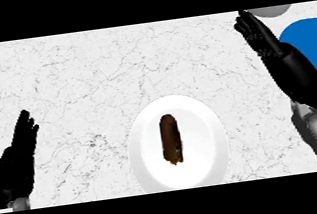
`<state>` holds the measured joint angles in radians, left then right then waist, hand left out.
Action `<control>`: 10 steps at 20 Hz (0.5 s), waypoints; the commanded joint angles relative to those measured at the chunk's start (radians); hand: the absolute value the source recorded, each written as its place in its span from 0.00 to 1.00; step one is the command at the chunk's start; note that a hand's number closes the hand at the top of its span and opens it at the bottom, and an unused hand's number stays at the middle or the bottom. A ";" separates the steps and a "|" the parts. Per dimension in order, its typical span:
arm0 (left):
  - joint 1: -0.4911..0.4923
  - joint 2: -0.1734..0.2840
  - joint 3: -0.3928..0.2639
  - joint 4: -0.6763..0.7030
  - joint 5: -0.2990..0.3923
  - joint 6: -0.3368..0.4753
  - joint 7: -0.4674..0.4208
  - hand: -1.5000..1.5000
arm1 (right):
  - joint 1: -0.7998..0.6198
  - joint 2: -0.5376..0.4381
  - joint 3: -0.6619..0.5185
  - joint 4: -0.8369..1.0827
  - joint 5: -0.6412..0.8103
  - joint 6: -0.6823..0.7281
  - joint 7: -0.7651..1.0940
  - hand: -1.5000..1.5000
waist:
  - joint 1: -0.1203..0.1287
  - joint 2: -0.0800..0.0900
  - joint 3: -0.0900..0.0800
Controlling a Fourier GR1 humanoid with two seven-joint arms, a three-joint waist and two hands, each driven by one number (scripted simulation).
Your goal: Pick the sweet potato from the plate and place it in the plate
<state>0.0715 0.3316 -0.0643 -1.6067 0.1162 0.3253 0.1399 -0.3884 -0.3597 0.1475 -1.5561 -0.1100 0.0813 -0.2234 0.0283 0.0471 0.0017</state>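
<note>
Nothing done so far, by the look of it: sweet potato [170,138] lying lengthwise in the middle of the white plate [144,131], untouched, no hand on it. Everything left to do, judging from this: reach, grasp, lift, carry, set down. Likely goal the blue plate [315,43], well to the right of the white plate and further back, partly hidden behind the right forearm. Right hand [267,44] up beyond the white plate's right side, just beside the blue plate, fingers straight and together, holding nothing, well apart from the sweet potato. Left hand [13,166] resting left of the white plate near the lower edge, fingers up and relaxed, thumb spread, also holding nothing. Grey round thing [274,10] behind the blue plate, too cut off to name
</note>
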 commanded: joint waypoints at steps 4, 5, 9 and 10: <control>0.004 -0.031 -0.072 0.079 0.040 -0.098 0.054 0.50 | -0.249 0.035 0.123 -0.010 0.249 -0.170 0.381 1.00 | -0.012 -0.050 -0.009; -0.014 -0.059 -0.100 0.115 0.040 -0.106 0.058 0.50 | -0.292 0.044 0.154 0.025 0.306 -0.186 0.428 1.00 | -0.011 -0.044 -0.012; -0.006 -0.102 -0.126 0.102 0.086 -0.133 0.083 0.50 | -0.276 -0.120 0.153 0.053 0.612 -0.299 0.526 1.00 | -0.067 -0.060 -0.015; -0.001 -0.097 -0.117 0.124 0.100 -0.154 0.074 0.50 | -0.247 -0.059 0.199 0.015 0.663 -0.355 0.581 0.00 | -0.062 -0.060 -0.010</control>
<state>0.0713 0.2662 -0.1554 -1.5192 0.1810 0.2130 0.2026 -0.6252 -0.4348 0.2939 -1.5215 0.3467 -0.1290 0.2046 -0.0147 -0.0055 -0.0147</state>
